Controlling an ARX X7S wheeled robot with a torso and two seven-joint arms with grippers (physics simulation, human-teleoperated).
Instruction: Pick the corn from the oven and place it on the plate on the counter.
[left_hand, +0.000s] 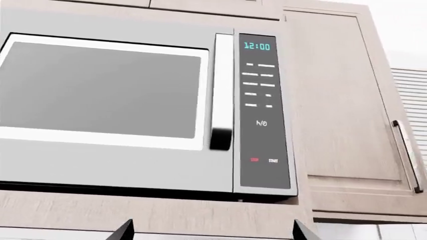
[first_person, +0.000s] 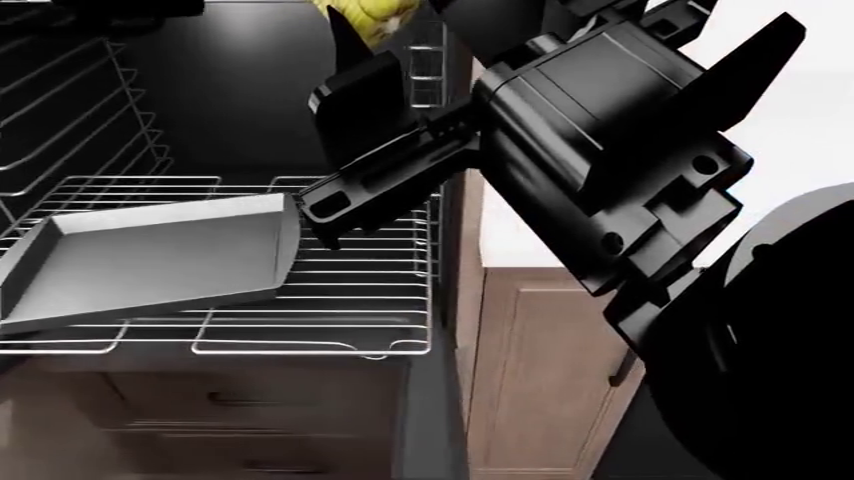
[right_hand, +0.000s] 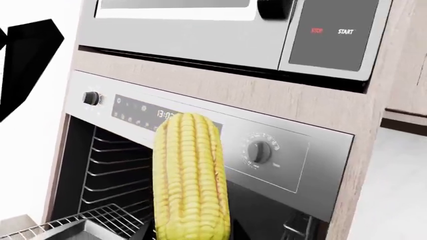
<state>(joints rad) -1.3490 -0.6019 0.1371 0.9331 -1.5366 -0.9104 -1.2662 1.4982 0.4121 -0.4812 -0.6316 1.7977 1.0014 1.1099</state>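
The corn (right_hand: 191, 180), a yellow cob with rows of kernels, stands up between the jaws of my right gripper (right_hand: 191, 236), which is shut on it. It is held in the air in front of the oven's control panel (right_hand: 200, 135), above the open black cavity. In the head view only the corn's yellow tip (first_person: 363, 12) shows at the top edge, above the right gripper (first_person: 378, 40). Below lie the oven's pulled-out wire rack (first_person: 360, 300) and grey tray (first_person: 147, 255). My left gripper (left_hand: 213, 232) is open and holds nothing. The plate is out of view.
A silver microwave (left_hand: 133, 100) with a cyan clock hangs above the oven, between light wooden cabinets (left_hand: 340, 100). To the right of the oven, a white counter (first_person: 527, 230) sits on a wooden cabinet (first_person: 534, 360). My right arm (first_person: 614, 150) fills the upper right of the head view.
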